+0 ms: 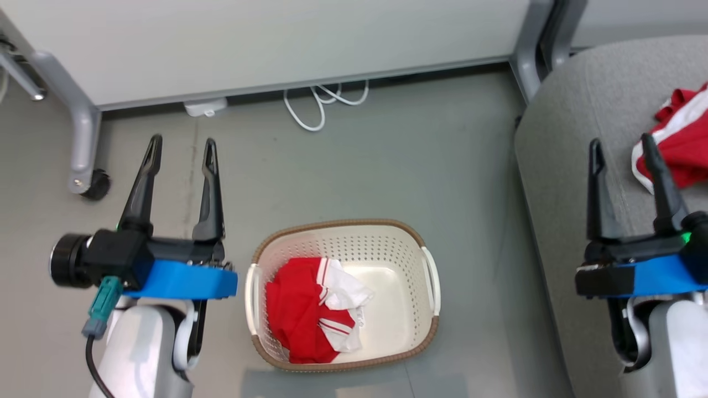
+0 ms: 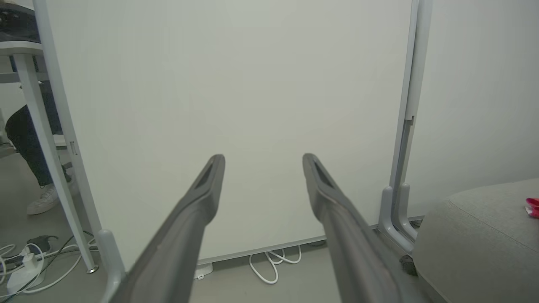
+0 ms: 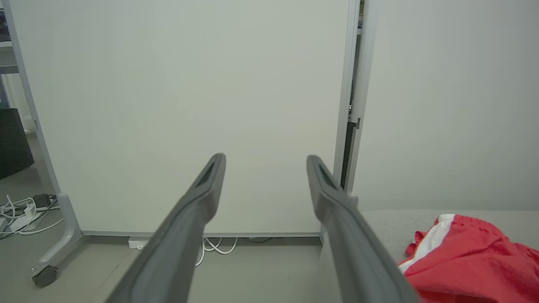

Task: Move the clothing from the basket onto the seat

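A grey floor (image 1: 387, 166) runs up to a pale partition panel (image 1: 276, 44) that stands on grey legs. The basket (image 1: 343, 226) stands on that floor, cream and perforated, with a brown rim and a white handle at each side. One red garment (image 1: 298, 315) with white stripes lies crumpled in the basket's left half, pressed against the left wall, while the right half shows bare plastic. The other red garment (image 1: 683, 141), also trimmed in white, lies bunched on the seat (image 1: 569, 143). The seat is a grey cushion to the right of the basket, well apart from it.

The right tool (image 1: 619, 145) hangs over the seat with its two dark fingers spread apart and nothing between them. Its outer finger is just beside the garment's edge, and I cannot tell whether it touches the cloth. The left tool (image 1: 182, 145) hangs over the floor to the left of the basket, its fingers likewise apart and empty, pointing toward the panel.

Farther out, a white cable (image 1: 321, 105) loops at the foot of the panel, and a black caster (image 1: 95, 185) sits under its left leg. In the left wrist view, a person's dark trouser leg and white shoe (image 2: 42, 201) show beyond that leg, near a tangle of cords (image 2: 25, 256).
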### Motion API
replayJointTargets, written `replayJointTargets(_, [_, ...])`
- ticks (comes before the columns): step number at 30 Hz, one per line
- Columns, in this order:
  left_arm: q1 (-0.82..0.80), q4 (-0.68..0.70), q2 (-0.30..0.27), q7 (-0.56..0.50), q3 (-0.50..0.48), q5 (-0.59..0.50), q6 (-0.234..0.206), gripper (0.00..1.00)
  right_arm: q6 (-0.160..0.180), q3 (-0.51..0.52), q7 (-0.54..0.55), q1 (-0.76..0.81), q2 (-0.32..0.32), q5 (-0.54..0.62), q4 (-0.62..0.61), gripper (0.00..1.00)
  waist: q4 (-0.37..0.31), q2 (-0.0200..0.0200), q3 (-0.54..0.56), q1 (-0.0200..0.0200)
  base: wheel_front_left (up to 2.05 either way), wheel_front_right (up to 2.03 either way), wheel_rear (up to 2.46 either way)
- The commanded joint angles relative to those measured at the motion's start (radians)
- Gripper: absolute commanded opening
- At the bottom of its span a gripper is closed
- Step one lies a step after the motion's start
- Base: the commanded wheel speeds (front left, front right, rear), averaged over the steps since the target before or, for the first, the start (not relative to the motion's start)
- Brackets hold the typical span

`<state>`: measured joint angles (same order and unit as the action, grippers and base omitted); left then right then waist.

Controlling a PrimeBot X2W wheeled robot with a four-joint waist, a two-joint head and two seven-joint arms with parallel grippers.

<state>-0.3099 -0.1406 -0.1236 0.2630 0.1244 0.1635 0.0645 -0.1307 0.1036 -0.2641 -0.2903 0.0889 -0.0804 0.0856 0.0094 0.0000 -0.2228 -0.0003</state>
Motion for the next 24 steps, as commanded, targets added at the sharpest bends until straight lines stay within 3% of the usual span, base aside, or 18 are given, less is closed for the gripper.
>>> replayJointTargets(1, [0.032, 0.003, 0.008, 0.003, -0.019, -0.012, 0.01, 1.0, 0.0, -0.006, -0.001, 0.024, -0.006, 0.001, 0.006, 1.0, 0.028, 0.0, 0.03, 0.0003, 0.0, 0.0, 0.0])
replayJointTargets(12, [0.143, -0.014, 0.054, 0.003, -0.107, -0.029, 0.047, 1.0, 0.0, -0.044, -0.001, 0.103, -0.031, -0.003, 0.046, 1.0, 0.058, 0.0, 0.089, 0.0003, 0.0, 0.0, 0.0])
replayJointTargets(24, [0.192, -0.054, 0.071, 0.003, -0.11, -0.015, 0.067, 1.0, 0.0, -0.055, -0.001, 0.181, -0.039, -0.014, 0.074, 1.0, 0.071, 0.0, 0.123, 0.0003, 0.0, 0.0, 0.0])
